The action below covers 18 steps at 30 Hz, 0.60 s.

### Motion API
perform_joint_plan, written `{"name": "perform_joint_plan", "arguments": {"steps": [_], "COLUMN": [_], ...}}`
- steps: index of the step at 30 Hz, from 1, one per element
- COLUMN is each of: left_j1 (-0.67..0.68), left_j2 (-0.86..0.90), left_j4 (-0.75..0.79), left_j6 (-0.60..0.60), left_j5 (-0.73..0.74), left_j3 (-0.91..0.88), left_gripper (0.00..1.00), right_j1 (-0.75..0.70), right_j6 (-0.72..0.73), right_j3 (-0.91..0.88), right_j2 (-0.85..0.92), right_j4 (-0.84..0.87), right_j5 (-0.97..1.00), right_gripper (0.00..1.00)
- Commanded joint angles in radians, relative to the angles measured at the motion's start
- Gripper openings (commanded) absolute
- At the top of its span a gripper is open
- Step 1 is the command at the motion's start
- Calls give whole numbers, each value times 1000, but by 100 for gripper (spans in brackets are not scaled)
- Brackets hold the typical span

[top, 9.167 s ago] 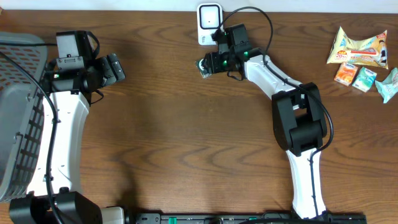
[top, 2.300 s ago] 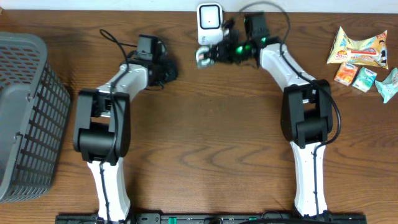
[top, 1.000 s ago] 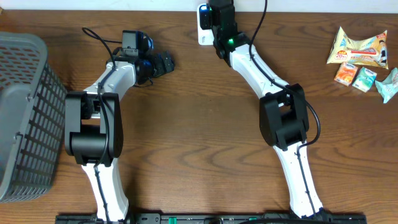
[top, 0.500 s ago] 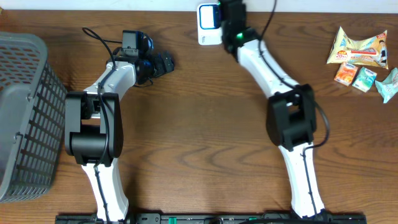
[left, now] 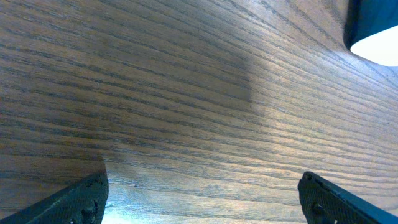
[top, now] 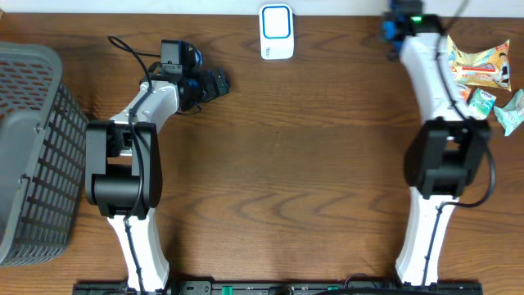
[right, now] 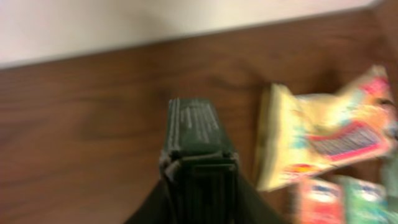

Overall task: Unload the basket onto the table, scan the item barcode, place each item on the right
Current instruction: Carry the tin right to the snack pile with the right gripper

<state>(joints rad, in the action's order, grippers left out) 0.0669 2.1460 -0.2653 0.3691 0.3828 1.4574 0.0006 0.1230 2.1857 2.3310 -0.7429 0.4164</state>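
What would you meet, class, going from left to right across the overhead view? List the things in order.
grey basket → left gripper → white scanner → right gripper, gripping a dark green box → snack packets

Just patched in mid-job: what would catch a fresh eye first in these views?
The right hand reaches to the far right, holding a dark green box right beside the colourful snack packets. The white scanner stands alone at the middle of the far edge. The left hand is open to its left, and a grey basket fills the left edge.
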Motion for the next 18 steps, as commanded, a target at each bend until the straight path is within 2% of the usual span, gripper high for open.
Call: {"name": "perform_joint_plan", "arguments": {"steps": [1,6,11,15,18], "left_j1": [-7,-7,-7,-7,-7], "left_j2": [34,34,34,34,34], "left_j4": [-26,-26,-26,-26,-26], "left_j6": [2,2,2,2,2], "left_j5": [-29,-29,-29,-29,-29], "left_j3": [-25,-25,-25,-25,-25], "left_gripper": [98,98,98,98,98], "right_j1": [-72,-164,-206,-206,-190], "right_j6": [-5,-4,-4,-5,-4], "right_j3": [11,11,11,11,11], "right_j2": [-19,-19,-19,-20,-31], "right_j4": [-45,-126,-174,-209,-249], "right_j5": [20,18,12,-75,-153], "right_gripper": [29,27,34,43,43]}}
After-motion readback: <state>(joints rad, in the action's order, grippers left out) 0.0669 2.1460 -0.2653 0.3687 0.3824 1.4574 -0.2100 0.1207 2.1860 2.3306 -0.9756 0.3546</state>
